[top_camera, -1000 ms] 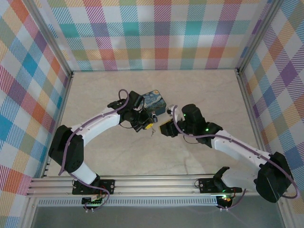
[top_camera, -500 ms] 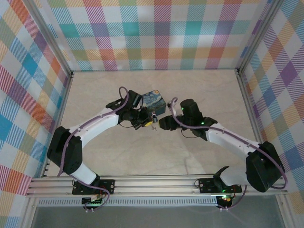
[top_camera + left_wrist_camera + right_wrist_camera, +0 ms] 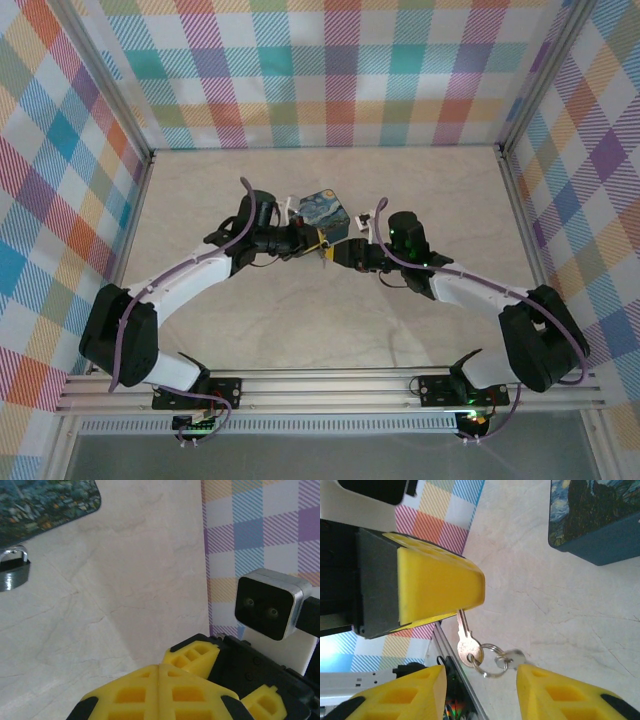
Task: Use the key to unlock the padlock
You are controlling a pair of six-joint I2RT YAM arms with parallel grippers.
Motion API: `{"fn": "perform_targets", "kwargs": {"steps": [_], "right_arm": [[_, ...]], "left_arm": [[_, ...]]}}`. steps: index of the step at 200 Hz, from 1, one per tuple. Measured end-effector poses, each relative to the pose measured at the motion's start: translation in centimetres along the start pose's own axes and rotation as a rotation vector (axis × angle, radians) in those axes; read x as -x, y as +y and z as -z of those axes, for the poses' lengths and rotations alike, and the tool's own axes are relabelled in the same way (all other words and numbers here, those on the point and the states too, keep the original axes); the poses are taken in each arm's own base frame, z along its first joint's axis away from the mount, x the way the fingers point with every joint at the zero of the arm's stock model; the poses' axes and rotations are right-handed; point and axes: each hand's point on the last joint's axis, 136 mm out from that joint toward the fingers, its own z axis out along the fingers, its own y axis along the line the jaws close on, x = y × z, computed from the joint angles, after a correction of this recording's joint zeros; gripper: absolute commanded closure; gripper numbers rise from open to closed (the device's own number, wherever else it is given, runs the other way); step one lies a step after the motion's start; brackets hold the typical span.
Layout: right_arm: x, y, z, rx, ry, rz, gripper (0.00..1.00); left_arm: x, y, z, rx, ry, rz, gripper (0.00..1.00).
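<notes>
My L pincer clamped on key, blade tip hidden inside. My R pincer parted, straddling ring, no contact. Padlock cut off at frame edge.

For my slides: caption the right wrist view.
Left end effector pinches the key; open right end effector flanks its dangling ring.

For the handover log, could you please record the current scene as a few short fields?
left gripper: shut, pinching the key by its blade tip
right gripper: open, fingers either side of the key ring
tin box: painted, just beyond both grippers
padlock: likely the small metal piece beside the box; not held
</notes>
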Motion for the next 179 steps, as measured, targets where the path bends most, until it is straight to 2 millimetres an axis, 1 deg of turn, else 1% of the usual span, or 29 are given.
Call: {"fn": "perform_targets", "kwargs": {"steps": [17, 54, 71, 91, 136, 179], "right_arm": [[0.5, 0.3, -0.1, 0.021, -0.021, -0.021, 0.61], [1.7, 1.0, -0.7, 0.077, -0.059, -0.062, 0.62], [2.0, 1.0, -1.0, 0.095, -0.069, -0.081, 0.62], [2.1, 1.2, -1.3, 0.111, -0.071, -0.093, 0.63], [2.1, 2.1, -1.5, 0.148, -0.072, -0.102, 0.69], [1.9, 2.7, -1.6, 0.171, -0.061, -0.103, 0.69]], "left_arm": [[0.4, 0.1, 0.3, -0.016, -0.018, 0.010, 1.00], [1.2, -1.4, 1.2, -0.072, -0.067, -0.001, 1.00], [1.4, -1.6, 1.6, -0.089, -0.085, 0.003, 1.00], [1.3, -1.5, 1.7, -0.099, -0.094, 0.015, 1.00], [1.4, -1.4, 1.7, -0.104, -0.105, 0.038, 1.00], [1.6, -1.4, 1.8, -0.103, -0.118, 0.042, 1.00]]}}
